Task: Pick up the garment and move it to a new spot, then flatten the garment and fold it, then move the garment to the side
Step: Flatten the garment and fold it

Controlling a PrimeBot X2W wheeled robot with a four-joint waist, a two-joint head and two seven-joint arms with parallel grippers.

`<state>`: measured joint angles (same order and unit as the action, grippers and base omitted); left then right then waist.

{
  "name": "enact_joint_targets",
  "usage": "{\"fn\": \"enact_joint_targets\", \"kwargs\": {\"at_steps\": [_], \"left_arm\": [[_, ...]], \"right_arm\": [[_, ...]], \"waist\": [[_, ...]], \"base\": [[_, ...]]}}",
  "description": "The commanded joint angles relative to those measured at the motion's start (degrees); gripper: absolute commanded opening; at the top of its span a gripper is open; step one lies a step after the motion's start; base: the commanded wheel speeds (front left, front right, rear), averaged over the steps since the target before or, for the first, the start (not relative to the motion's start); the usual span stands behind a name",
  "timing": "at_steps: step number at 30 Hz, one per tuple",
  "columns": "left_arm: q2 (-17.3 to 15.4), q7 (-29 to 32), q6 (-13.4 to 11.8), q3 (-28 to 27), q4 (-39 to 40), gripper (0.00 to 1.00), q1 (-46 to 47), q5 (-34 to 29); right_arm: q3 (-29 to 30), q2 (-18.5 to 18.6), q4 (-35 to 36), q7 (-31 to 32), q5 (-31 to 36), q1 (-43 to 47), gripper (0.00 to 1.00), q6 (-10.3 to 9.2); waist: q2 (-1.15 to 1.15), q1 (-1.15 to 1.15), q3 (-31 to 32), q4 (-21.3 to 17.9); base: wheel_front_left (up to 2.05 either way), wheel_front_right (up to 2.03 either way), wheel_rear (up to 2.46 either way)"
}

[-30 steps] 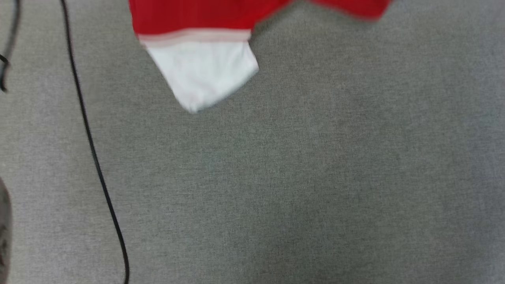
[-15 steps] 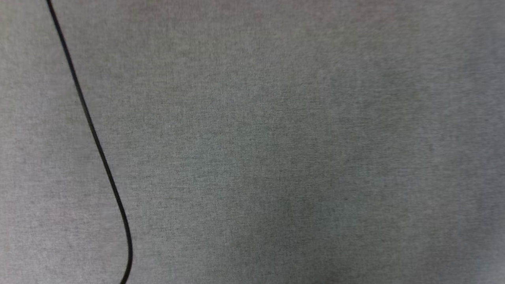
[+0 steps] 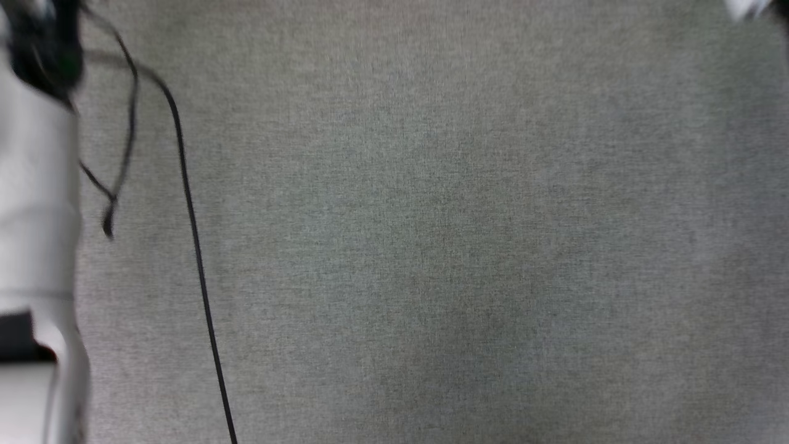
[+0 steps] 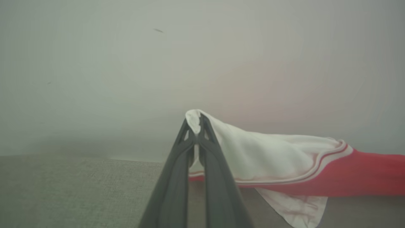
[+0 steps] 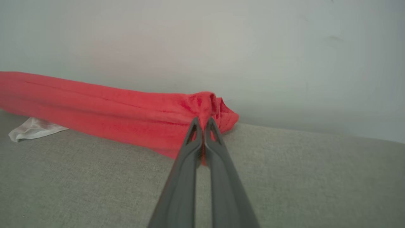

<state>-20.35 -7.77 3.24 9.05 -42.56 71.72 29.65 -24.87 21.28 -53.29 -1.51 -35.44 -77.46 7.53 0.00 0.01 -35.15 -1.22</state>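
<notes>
Evidently limp and light, the garment (image 5: 95, 104) suits edge holds: my left pincer (image 4: 198, 123) grips its sleeve (image 4: 253, 148), right pincer (image 5: 204, 124) its red edge (image 5: 223, 112)

Head camera has swung and the whole frame has shifted; the black cable (image 3: 198, 259) crosses the grey woven surface (image 3: 462, 246) on a different line through camera motion, not its own. A second ago the garment (image 4: 278, 158) showed its red body and white sleeve at the head view's top edge; half a second ago that edge was bare weave, as now. New at the left edge: pale forearm (image 3: 37, 203), with a thin looped wire (image 3: 129, 135) beside it. New in the top right corner: small white blur (image 3: 743, 7), unidentifiable.
</notes>
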Motion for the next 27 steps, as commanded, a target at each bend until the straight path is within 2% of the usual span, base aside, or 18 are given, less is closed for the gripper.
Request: {"fn": "enact_joint_targets", "kwargs": {"at_steps": [1, 6, 13, 19, 27], "left_arm": [[0.29, -0.88, 0.27, -0.75, 0.65, 0.00, -4.83, 1.12], [0.22, -2.85, 0.46, -1.93, 3.86, 0.00, -19.26, 3.43], [1.08, -3.39, -1.17, -2.38, 10.66, 0.00, -39.73, 5.21], [1.84, -2.60, -5.40, -3.93, 20.26, 0.00, -55.59, 6.86], [2.70, 1.32, -12.06, -6.01, 34.52, 0.00, -74.59, 9.01]], "right_arm": [[-1.36, 0.72, 1.09, -0.98, -1.78, 4.66, 0.00, -0.08], [-4.24, 2.76, 3.62, -4.61, -5.65, 16.89, 0.00, -0.09], [-6.20, 4.66, 7.37, -7.64, -9.57, 31.50, 0.00, -0.10], [-5.54, 5.88, 10.49, -9.46, -10.37, 42.65, 0.00, -0.10], [-1.52, 5.70, 15.69, -9.74, -9.57, 58.13, 0.00, -0.12]], "waist": [[0.00, -0.01, 2.77, 0.21], [0.00, -0.01, 8.47, 0.69], [0.00, -0.01, 16.75, 0.57], [0.00, -0.01, 23.37, 0.58], [0.00, -0.01, 30.70, 0.92]], "base": [[0.00, 0.00, 0.00], [0.00, 0.00, 0.00], [0.00, 0.00, 0.00], [0.00, 0.00, 0.00], [0.00, 0.00, 0.00]]}}
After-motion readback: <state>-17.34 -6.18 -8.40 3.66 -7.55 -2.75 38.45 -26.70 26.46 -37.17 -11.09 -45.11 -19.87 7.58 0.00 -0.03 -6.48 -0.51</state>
